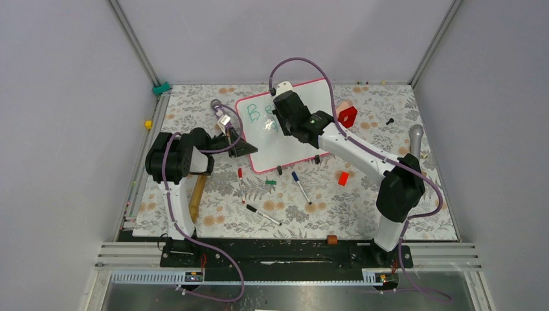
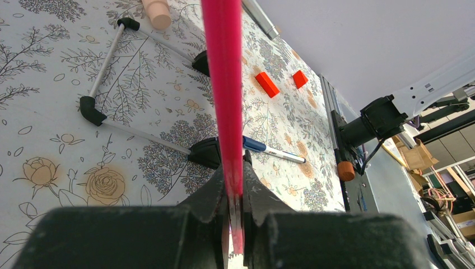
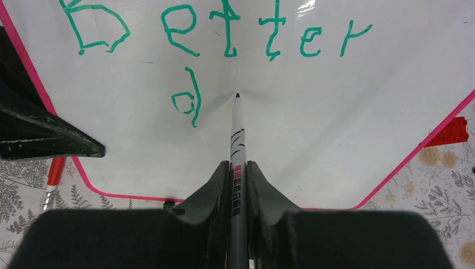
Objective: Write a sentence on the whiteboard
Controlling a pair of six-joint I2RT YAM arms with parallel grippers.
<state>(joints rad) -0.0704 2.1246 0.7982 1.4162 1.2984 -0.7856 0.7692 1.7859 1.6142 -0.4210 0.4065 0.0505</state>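
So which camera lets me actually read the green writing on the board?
The right wrist view: the writing fills the whiteboard up close, reading "Better" plus a "d". The top external view shows only a tiny "B" and scraps beside the arm. The left wrist view shows just the pink frame edge, no writing.

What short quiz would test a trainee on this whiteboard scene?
1. True or false: the left gripper clamps the whiteboard's pink edge.
2. Which word of the sentence is finished? A) Better B) days C) near
3. Fill in: the right gripper holds a ____, its tip on the whiteboard.
Key: 1 true; 2 A; 3 marker.
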